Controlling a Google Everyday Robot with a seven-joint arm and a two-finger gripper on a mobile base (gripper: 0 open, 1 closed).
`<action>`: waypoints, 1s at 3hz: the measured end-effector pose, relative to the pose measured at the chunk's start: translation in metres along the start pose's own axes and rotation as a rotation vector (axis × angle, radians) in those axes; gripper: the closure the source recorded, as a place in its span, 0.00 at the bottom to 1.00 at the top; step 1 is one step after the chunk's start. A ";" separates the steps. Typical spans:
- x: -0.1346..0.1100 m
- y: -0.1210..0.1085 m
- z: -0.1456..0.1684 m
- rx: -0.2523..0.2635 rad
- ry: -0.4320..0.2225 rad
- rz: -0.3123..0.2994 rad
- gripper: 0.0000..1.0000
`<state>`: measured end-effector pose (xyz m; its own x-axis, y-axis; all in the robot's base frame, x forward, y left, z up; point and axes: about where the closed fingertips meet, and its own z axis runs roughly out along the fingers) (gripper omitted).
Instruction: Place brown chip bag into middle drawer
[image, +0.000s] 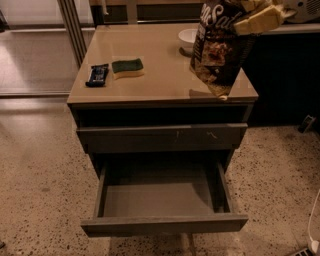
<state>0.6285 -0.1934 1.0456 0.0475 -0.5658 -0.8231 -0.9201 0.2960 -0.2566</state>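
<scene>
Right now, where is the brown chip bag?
Camera view, upper right: the brown chip bag hangs from the gripper over the right front corner of the cabinet top, beside the white bowl, above the open middle drawer.

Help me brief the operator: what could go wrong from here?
The gripper pinches only the top of the brown chip bag, so the bag could slip or swing. The white bowl sits right behind it and might get knocked. The middle drawer lies low, below the upper drawer front; the bag may snag there.
</scene>
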 end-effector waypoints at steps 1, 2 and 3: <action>-0.002 0.003 0.015 -0.040 0.012 -0.060 1.00; 0.000 0.025 0.016 -0.112 0.036 -0.106 1.00; 0.002 0.057 0.003 -0.166 0.053 -0.118 1.00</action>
<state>0.5775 -0.1750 1.0281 0.1420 -0.6302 -0.7633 -0.9609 0.0973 -0.2591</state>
